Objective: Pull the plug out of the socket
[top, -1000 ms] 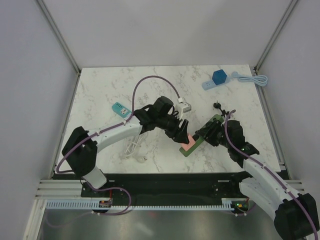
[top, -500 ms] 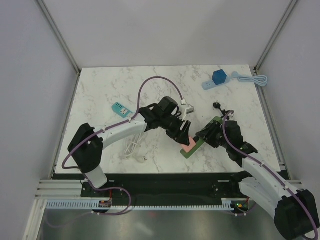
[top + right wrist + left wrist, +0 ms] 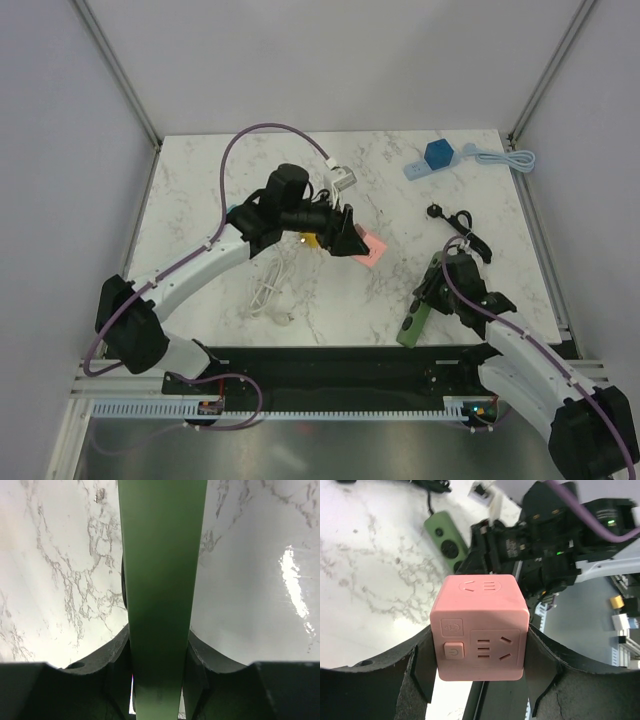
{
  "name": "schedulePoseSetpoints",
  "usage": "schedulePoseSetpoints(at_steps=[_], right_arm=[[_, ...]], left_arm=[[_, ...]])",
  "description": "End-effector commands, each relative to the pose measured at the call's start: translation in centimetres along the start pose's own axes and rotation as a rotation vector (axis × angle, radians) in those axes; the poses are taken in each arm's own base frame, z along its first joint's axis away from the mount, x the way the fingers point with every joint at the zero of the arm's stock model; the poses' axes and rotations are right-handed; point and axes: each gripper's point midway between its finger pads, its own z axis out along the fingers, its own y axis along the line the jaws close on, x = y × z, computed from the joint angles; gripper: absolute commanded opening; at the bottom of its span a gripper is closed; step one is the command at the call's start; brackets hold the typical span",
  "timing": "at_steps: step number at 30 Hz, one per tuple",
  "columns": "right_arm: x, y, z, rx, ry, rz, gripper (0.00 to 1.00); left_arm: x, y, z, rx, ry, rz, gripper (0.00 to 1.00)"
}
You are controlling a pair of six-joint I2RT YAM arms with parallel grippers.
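Note:
The plug is a pink cube with a power button and outlet slots on its face. My left gripper is shut on its two sides and holds it above the table's middle, apart from the socket. The socket is a green power strip, lying aslant near the front right edge. My right gripper is shut on the strip's long sides, with its fingers pressed against it. A clear gap of marble separates plug and strip.
A blue cube sits on a light blue power strip at the back right, with its coiled cable beside it. A black cable lies behind the right gripper. A white cable lies under the left arm. The table's front edge is close to the green strip.
The left gripper has carried the pink cube up and to the left, off the green strip. The right gripper has drawn the strip back toward the front right edge.

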Motion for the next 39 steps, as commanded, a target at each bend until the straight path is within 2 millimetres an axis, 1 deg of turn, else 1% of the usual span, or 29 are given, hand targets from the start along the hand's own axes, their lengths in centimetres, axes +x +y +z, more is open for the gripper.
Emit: schedulePoseSetpoints(at_steps=[1, 2, 3, 4, 5, 6, 7, 8, 9, 11, 12, 14, 16, 17, 18, 19, 20, 22, 25, 26, 27, 29, 30, 32, 33, 35, 36, 38, 39], right_arm=[[-1.4, 0.5, -0.8, -0.03, -0.073, -0.04, 0.0], [-1.7, 1.0, -1.2, -0.053, -0.086, -0.033, 0.0], [-1.8, 1.3, -1.3, -0.069, -0.09, -0.03, 0.0], [-2.1, 1.6, -1.6, -0.081, -0.101, -0.019, 0.0], [-2.3, 1.8, -1.7, -0.088, -0.105, -0.012, 0.0], [-2.3, 2.0, -1.8, -0.099, -0.105, -0.008, 0.0], [-2.5, 2.4, -1.9, -0.113, -0.114, -0.003, 0.0], [-2.7, 2.6, -2.0, -0.123, -0.119, 0.001, 0.0], [-2.7, 2.8, -2.0, -0.132, -0.121, 0.003, 0.0], [-3.0, 3.4, -2.1, -0.157, -0.129, 0.016, 0.0], [-3.4, 3.7, -2.2, -0.165, -0.134, 0.021, 0.0], [-3.5, 4.0, -1.9, -0.158, -0.119, 0.028, 0.0], [-3.9, 4.4, -1.6, -0.151, -0.106, 0.035, 0.0], [-3.7, 5.1, -1.7, -0.18, -0.081, 0.034, 0.0], [-3.8, 5.4, -1.7, -0.189, -0.08, 0.034, 0.0], [-4.1, 5.9, -1.8, -0.202, -0.082, 0.035, 0.0], [-4.1, 6.2, -2.0, -0.217, -0.078, 0.031, 0.0], [-4.5, 6.6, -2.5, -0.237, -0.1, 0.03, 0.0], [-4.9, 5.7, -2.5, -0.215, -0.128, 0.057, 0.0], [-4.7, 5.5, -2.4, -0.209, -0.122, 0.058, 0.0], [-4.8, 4.8, -2.1, -0.185, -0.128, 0.085, 0.0], [-4.6, 3.4, -1.3, -0.129, -0.112, 0.125, 0.0], [-4.3, 2.9, -0.9, -0.11, -0.095, 0.138, 0.0], [-4.5, 2.1, -0.5, -0.085, -0.091, 0.164, 0.0], [-4.6, 1.9, -0.5, -0.08, -0.091, 0.17, 0.0], [-5.1, 1.6, -0.4, -0.068, -0.099, 0.181, 0.0], [-5.8, 1.3, -0.5, -0.063, -0.119, 0.194, 0.0], [-6.8, 0.6, -0.5, -0.041, -0.142, 0.216, 0.0], [-7.3, 0.6, -0.5, -0.034, -0.145, 0.221, 0.0]], left_arm=[[-0.9, 0.9, -0.5, -0.08, -0.007, 0.059, 0.02], [-0.1, 1.6, -0.8, -0.118, 0.024, 0.058, 0.02], [0.2, 2.1, -1.0, -0.151, 0.033, 0.056, 0.02], [0.5, 3.2, -1.4, -0.217, 0.039, 0.05, 0.02], [0.9, 3.8, -1.6, -0.251, 0.05, 0.04, 0.02], [1.9, 4.7, -2.1, -0.305, 0.072, 0.02, 0.02], [2.4, 5.1, -2.2, -0.326, 0.081, 0.01, 0.02], [2.9, 5.5, -2.4, -0.348, 0.089, -0.01, 0.02], [3.9, 6.6, -2.7, -0.392, 0.107, -0.039, 0.02], [4.9, 7.6, -2.9, -0.435, 0.119, -0.102, 0.02], [5.7, 8.4, -3.2, -0.458, 0.132, -0.141, 0.02], [6.9, 9.6, -2.9, -0.477, 0.15, -0.235, 0.02], [7.5, 10.2, -2.8, -0.448, 0.157, -0.318, 0.02], [8.4, 10.8, -2.2, -0.428, 0.185, -0.369, 0.02], [8.2, 10.4, -1.8, -0.363, 0.193, -0.392, 0.02], [9.1, 11.0, -1.2, -0.353, 0.222, -0.416, 0.02], [8.9, 11.1, -0.9, -0.348, 0.223, -0.416, 0.02], [9.2, 12.4, -0.8, -0.383, 0.232, -0.42, 0.02], [10.1, 14.2, -0.6, -0.432, 0.261, -0.414, 0.02], [10.2, 14.2, -0.6, -0.431, 0.264, -0.407, 0.02], [10.7, 14.7, -0.6, -0.442, 0.276, -0.408, 0.09], [11.3, 15.0, -0.7, -0.446, 0.287, -0.414, 0.18], [11.4, 15.2, -0.7, -0.443, 0.289, -0.42, 0.26], [11.1, 15.3, -0.7, -0.446, 0.282, -0.415, 0.33], [11.1, 15.4, -0.8, -0.455, 0.284, -0.413, 0.4], [10.8, 15.7, -1.0, -0.472, 0.276, -0.406, 0.45], [10.7, 15.9, -1.2, -0.484, 0.273, -0.406, 0.5], [10.4, 15.9, -1.3, -0.484, 0.266, -0.403, 0.56], [10.4, 16.0, -1.4, -0.489, 0.265, -0.403, 0.61]])
